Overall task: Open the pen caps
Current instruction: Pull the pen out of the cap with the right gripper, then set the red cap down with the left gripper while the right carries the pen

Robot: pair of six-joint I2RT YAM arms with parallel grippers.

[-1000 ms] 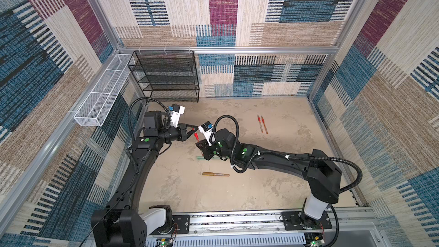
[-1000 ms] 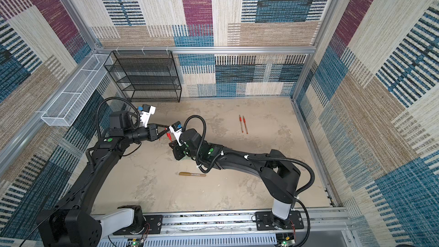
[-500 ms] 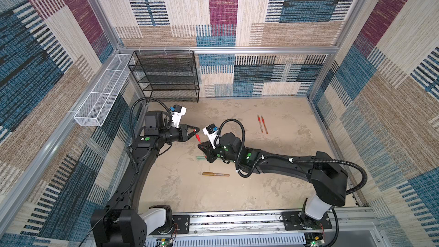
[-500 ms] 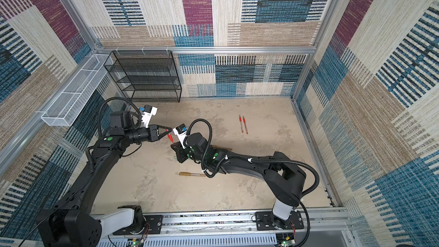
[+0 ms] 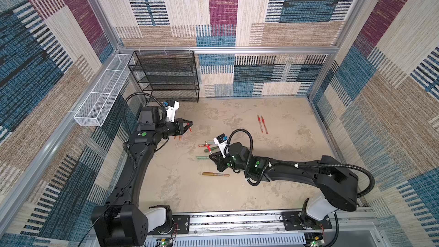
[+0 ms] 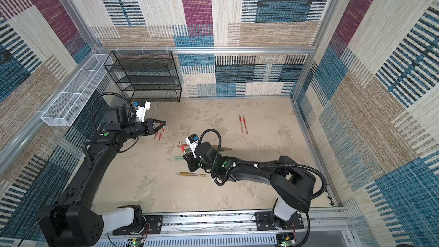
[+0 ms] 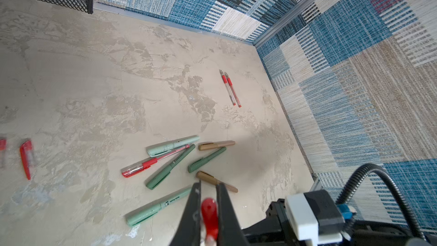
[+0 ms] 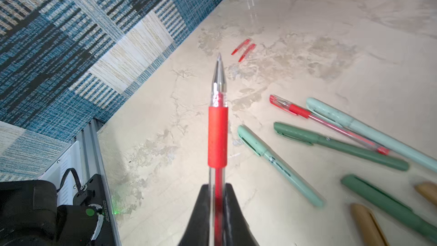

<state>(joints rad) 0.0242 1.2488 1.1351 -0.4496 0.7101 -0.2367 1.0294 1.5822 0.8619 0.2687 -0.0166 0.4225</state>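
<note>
A short red plastic pen cap (image 7: 209, 214) is pinched between the nearly closed jaws of the left tool (image 7: 209, 185), which is held above the mottled beige desk (image 5: 237, 193). The right tool (image 8: 217, 186) is clamped on a clear-barrelled pen with a red rubber grip (image 8: 218, 136), whose bare metal tip is pointed away from the tool. Two loose red caps (image 5: 177, 137) are seen on the desk near the left tool. Close beside the right tool, a cluster of capped pens in mint, dark green, bronze and red (image 7: 170, 167) is spread, and a lone bronze marker (image 5: 215, 174) is laid near it. Two uncapped red pens (image 5: 261, 124) are laid side by side well away from both tools. All pens and caps not held by a tool are on the desk, outside the black mesh shelf rack (image 5: 166, 77) behind the left tool and outside the white wire basket (image 5: 99, 98) on the side wall.
</note>
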